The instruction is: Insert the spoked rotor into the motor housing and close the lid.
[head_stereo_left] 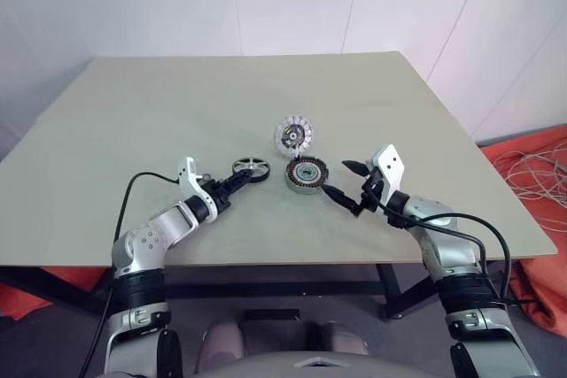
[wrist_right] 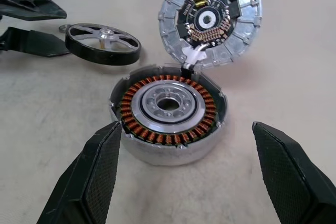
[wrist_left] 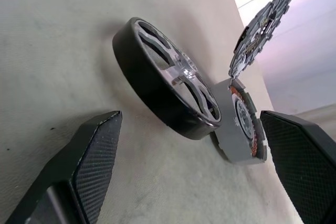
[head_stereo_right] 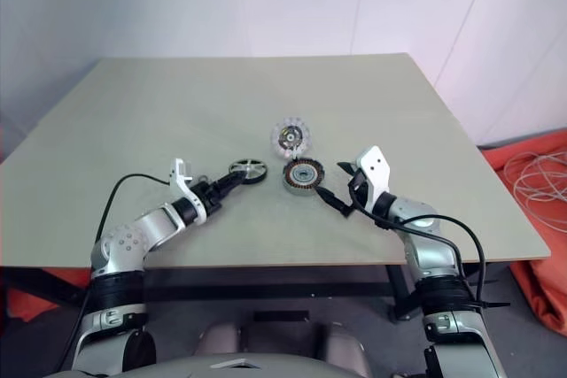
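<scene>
The spoked rotor [head_stereo_left: 251, 167] lies flat on the table, a dark wheel with a silvery hub [wrist_left: 168, 80]. Just right of it sits the motor housing [head_stereo_left: 306, 174], with copper windings around a silvery centre [wrist_right: 168, 111]. The lid [head_stereo_left: 293, 135] stands tilted up from the housing's far edge, its pale segmented rim and dark centre facing me [wrist_right: 210, 19]. My left gripper [head_stereo_left: 237, 178] is open, its fingers [wrist_left: 89, 156] on either side of the rotor's near edge, not touching it. My right gripper [head_stereo_left: 344, 180] is open and empty, close in front of the housing's right side [wrist_right: 186, 127].
The beige table [head_stereo_left: 133, 112] has wide bare room behind and to the left of the parts. Its front edge runs just under both arms. Orange cloth and white cables [head_stereo_left: 540, 165] lie on the floor to the right.
</scene>
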Controlling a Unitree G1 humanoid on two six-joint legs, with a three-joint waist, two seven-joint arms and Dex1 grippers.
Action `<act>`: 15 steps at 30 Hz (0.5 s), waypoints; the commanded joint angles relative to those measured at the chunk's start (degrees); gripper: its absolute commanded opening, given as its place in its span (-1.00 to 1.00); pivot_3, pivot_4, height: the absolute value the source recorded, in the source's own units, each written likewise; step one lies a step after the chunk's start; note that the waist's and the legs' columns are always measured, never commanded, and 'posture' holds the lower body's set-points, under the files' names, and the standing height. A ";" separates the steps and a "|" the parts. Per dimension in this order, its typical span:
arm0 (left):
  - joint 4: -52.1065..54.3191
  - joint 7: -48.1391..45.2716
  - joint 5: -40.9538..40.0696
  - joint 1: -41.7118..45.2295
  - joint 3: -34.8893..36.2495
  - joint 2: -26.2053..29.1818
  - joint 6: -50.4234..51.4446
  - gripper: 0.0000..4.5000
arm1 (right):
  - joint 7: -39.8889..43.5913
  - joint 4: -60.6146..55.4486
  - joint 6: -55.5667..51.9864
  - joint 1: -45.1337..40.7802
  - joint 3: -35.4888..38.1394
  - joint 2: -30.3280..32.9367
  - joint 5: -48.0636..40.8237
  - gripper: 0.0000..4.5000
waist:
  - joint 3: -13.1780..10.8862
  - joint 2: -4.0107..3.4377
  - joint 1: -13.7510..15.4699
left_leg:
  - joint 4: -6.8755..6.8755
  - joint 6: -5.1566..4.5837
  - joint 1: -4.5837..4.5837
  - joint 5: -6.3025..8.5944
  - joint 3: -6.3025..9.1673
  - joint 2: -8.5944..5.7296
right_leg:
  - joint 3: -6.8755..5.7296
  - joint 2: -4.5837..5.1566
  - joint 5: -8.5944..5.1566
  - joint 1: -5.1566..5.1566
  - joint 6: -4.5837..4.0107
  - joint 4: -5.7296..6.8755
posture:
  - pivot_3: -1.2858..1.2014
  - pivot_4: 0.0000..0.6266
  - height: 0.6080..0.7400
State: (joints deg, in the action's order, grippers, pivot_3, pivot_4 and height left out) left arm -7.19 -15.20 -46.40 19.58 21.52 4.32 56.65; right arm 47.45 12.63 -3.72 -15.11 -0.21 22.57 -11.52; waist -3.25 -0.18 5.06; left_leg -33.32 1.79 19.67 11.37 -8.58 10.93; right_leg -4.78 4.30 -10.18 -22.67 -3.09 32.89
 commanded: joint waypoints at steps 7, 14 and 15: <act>-14.10 3.43 -3.60 7.42 6.98 -4.67 -4.80 0.42 | 0.68 -3.21 0.53 -0.98 0.60 0.18 -1.79 1.00 | -0.02 -0.06 0.31 | -0.01 -0.21 -0.29 -0.12 0.03 -0.12 | -0.33 0.10 -0.08 0.60 0.19 -0.59 | 0.03 -1.00 1.00; -13.93 3.44 -5.54 7.84 7.99 -4.68 -4.47 -0.60 | 1.49 -4.58 -0.10 -1.26 1.12 0.75 -2.77 1.00 | -0.01 -0.16 0.43 | 0.13 -0.24 -0.04 -0.13 0.11 0.47 | -1.57 0.39 -0.04 0.89 0.22 -1.59 | 0.03 -1.00 1.00; -13.67 3.64 -5.87 7.84 8.02 -4.71 -4.42 -0.73 | 1.49 -4.62 -0.17 -1.35 1.09 0.79 -2.84 1.00 | -0.01 -0.16 0.47 | 0.18 -0.24 -0.08 -0.13 0.11 0.47 | -1.57 0.40 -0.04 0.94 0.21 -1.56 | 0.03 -1.00 1.00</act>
State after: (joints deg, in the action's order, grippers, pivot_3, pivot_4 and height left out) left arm -21.55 -11.95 -51.80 26.86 29.39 -0.54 52.35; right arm 48.70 10.37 -4.13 -15.24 -0.24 22.75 -12.96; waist -3.26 -0.34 5.53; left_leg -33.11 1.51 19.58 11.26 -8.47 11.40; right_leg -6.35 4.70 -10.21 -21.73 -2.88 31.42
